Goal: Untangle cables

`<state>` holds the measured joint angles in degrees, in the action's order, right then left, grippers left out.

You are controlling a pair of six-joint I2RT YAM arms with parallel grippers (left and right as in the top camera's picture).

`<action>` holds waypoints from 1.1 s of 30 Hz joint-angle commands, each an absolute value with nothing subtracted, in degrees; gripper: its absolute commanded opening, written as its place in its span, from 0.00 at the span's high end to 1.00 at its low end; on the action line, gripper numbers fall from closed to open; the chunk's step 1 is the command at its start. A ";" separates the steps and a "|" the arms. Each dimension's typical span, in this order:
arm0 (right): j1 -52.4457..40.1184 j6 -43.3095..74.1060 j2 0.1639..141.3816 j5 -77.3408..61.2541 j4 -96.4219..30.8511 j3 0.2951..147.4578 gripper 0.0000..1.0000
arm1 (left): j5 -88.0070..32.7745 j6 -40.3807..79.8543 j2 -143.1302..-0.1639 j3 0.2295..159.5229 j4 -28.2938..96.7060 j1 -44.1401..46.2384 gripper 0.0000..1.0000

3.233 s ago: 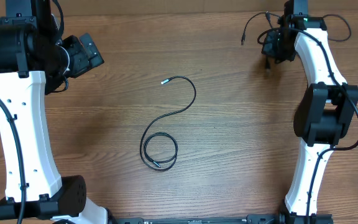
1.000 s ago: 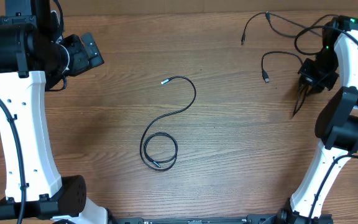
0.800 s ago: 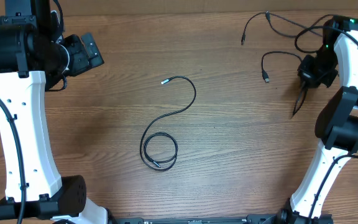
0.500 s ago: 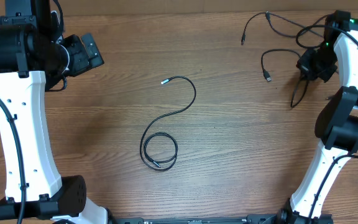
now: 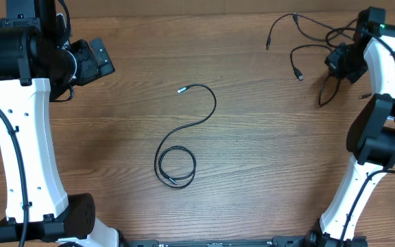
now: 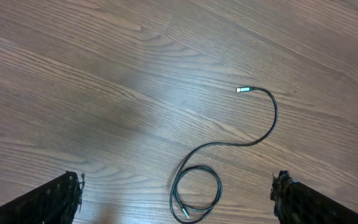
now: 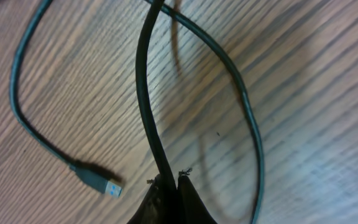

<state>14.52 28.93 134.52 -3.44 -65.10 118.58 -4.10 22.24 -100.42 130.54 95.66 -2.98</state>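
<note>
**Right gripper** (image 5: 339,63): at the table's 2 o'clock. Fingers fully closed, pinching a strand of black cable (image 7: 146,99). In the wrist view, a USB plug (image 7: 109,186) lies on the wood at 9 o'clock from the fingertips. A second cable (image 5: 280,22) lies at 10 o'clock from this gripper.

**Left gripper** (image 5: 96,58): at the table's 10 o'clock. Jaws spread wide, holding nothing.

**Separate cable** (image 5: 215,104): at the table's centre, well apart from both grippers. Its silver-tipped plug (image 5: 181,90) lies at 12 o'clock from the coil at the other end.
</note>
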 commanded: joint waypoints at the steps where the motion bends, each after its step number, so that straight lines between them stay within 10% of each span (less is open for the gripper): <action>1: 14.20 30.48 133.75 -3.55 -63.20 116.31 0.96 | -3.90 21.17 -100.51 130.91 95.72 -2.59 0.00; 28: 14.02 30.46 133.71 -3.57 -46.54 103.33 0.96 | -4.10 21.19 -100.51 130.91 95.81 -2.59 0.00; 33: 15.09 30.39 133.71 -3.53 -51.53 110.98 0.66 | -4.10 21.19 -100.51 130.91 95.79 -2.59 0.00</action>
